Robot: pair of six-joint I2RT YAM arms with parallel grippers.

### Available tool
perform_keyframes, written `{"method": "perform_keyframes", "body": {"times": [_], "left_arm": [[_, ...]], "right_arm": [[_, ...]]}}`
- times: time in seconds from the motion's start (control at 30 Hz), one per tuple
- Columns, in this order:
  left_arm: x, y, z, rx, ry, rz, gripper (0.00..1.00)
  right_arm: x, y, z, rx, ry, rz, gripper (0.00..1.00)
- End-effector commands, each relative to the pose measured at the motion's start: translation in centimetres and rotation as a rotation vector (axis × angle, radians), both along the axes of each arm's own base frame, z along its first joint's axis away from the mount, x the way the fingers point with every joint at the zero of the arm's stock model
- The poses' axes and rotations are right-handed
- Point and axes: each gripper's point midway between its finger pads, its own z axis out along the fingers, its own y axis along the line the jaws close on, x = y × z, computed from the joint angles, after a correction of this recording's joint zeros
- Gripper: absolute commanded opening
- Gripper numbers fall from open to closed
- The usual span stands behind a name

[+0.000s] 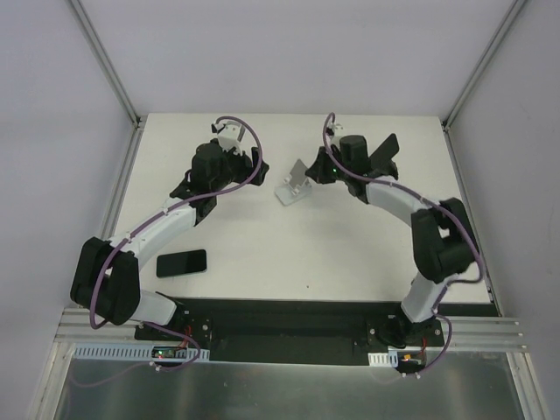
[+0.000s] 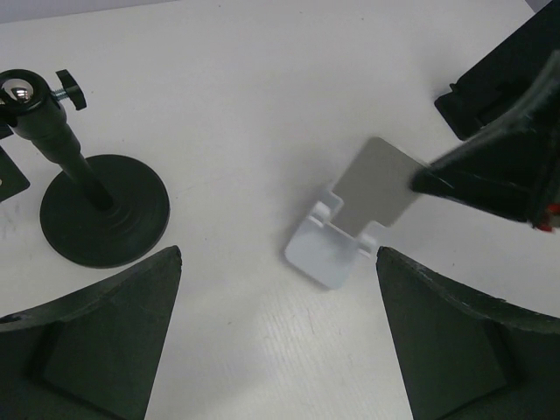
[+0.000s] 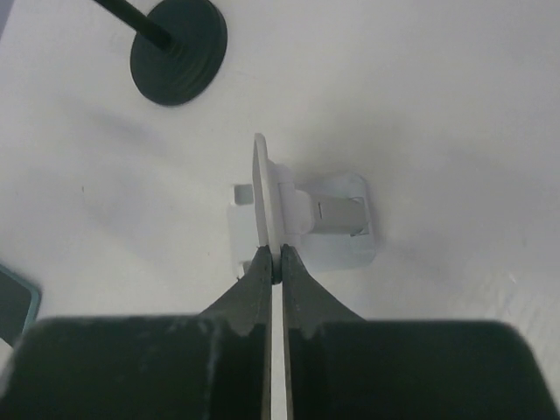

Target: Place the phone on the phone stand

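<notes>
White hinged plastic phone stand (image 1: 296, 185) sits mid-table, its upright plate pinched by the right gripper (image 3: 273, 262). The left gripper (image 2: 278, 262) hangs spread. Flat black phone (image 1: 182, 262) lies near the left arm's base.

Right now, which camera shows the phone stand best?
Left wrist: the phone stand shows whole, base and back plate. Top view shows it small; right wrist sees the plate edge-on, pinched in the right jaws.

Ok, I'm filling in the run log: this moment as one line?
right end effector: shut on phone stand plate | left end effector: open, empty, near stand | phone: flat on table, off stand
</notes>
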Motion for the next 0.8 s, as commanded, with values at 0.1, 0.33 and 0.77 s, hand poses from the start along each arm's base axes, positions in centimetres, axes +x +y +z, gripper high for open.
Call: {"method": "perform_keyframes", "body": {"times": [0.1,0.33,0.77], "left_arm": [[-0.1,0.8,3.1,-0.037,-0.094,0.015,0.92],[-0.3,0.7,3.2,-0.051,-0.095,0.006,0.92],[-0.5,1.2,3.3,-0.050,-0.101,0.009,0.92]], "right_arm": [[-5.5,-9.4,4.5,-0.104,-0.178,-0.351,0.01],[-8.8,-20.4,4.2,-0.135,-0.194,-0.673,0.01],[-5.0,-28.4,3.6,-0.146,-0.204,-0.776,0.01]]}}
